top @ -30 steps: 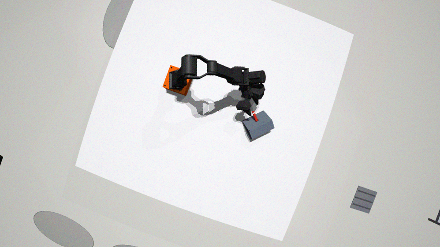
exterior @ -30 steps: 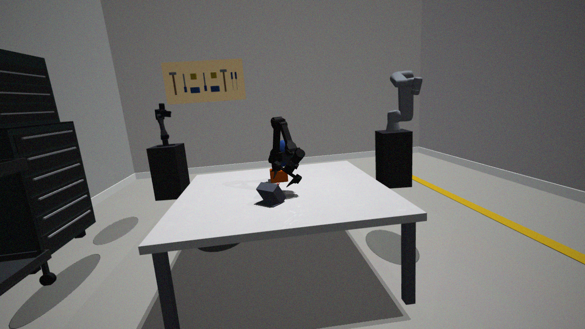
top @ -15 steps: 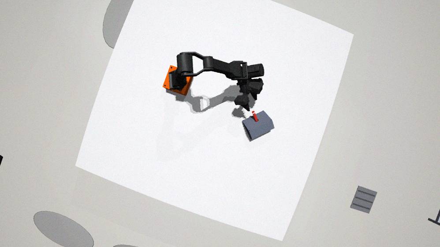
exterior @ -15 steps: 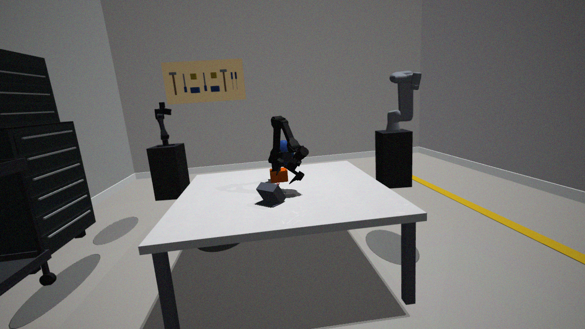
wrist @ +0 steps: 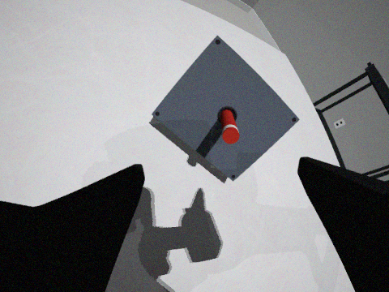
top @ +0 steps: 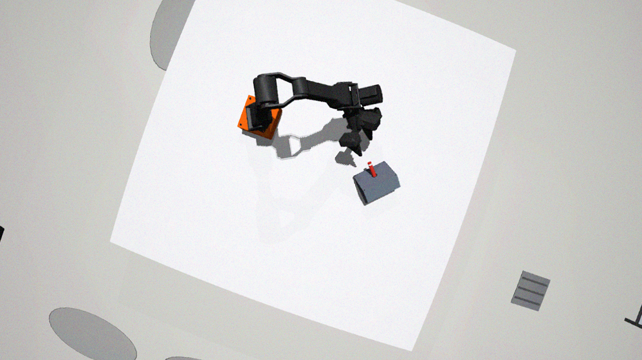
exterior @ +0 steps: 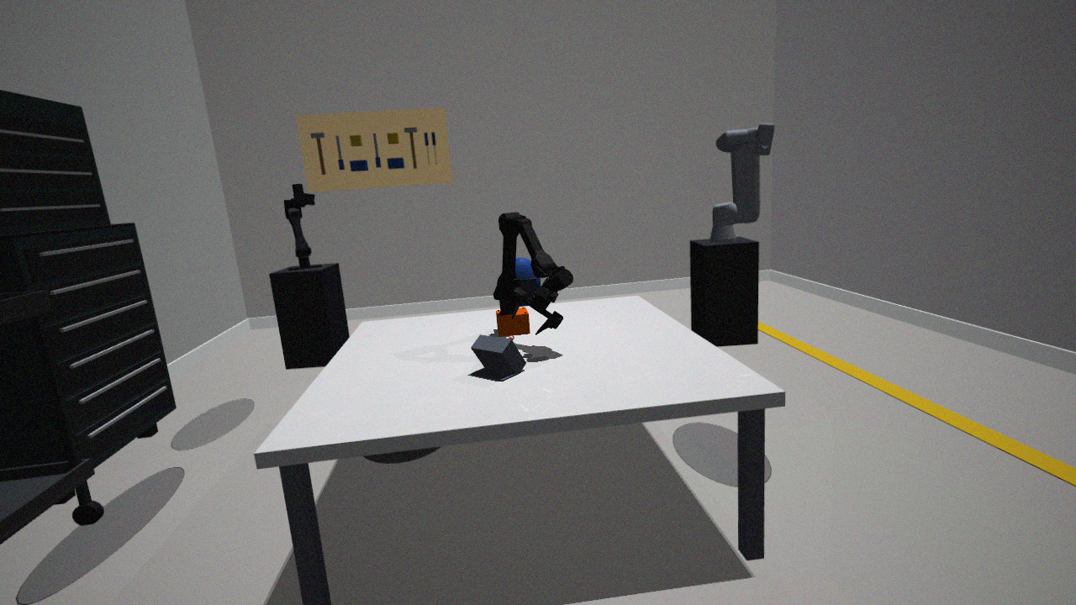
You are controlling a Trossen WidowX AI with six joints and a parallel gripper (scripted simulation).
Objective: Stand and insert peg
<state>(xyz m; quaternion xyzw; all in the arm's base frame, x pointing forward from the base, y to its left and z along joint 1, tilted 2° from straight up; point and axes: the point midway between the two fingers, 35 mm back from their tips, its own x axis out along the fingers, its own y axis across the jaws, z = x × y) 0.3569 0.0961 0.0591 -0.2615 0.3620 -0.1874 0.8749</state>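
The red peg (top: 372,170) (wrist: 228,120) stands in the hole (wrist: 220,113) of the blue-grey sloped panel (top: 385,184) (exterior: 494,344) (wrist: 251,81). Its white-banded end points outward, and part of its length shows outside the face. How deep its plain end sits inside is hidden. My gripper (top: 365,146) (wrist: 220,169) is wide open and empty. It is back from the panel, clear of the peg, with its fingertips pointing toward the face. In the wrist view the peg shows beyond the fingertips, between the two fingers, touching neither.
The panel block rests on the white table (top: 198,199) (exterior: 602,376) (wrist: 61,81). The orange arm base (top: 274,123) (exterior: 513,323) is on the table too. The arm's shadow falls on the table between the base and the panel.
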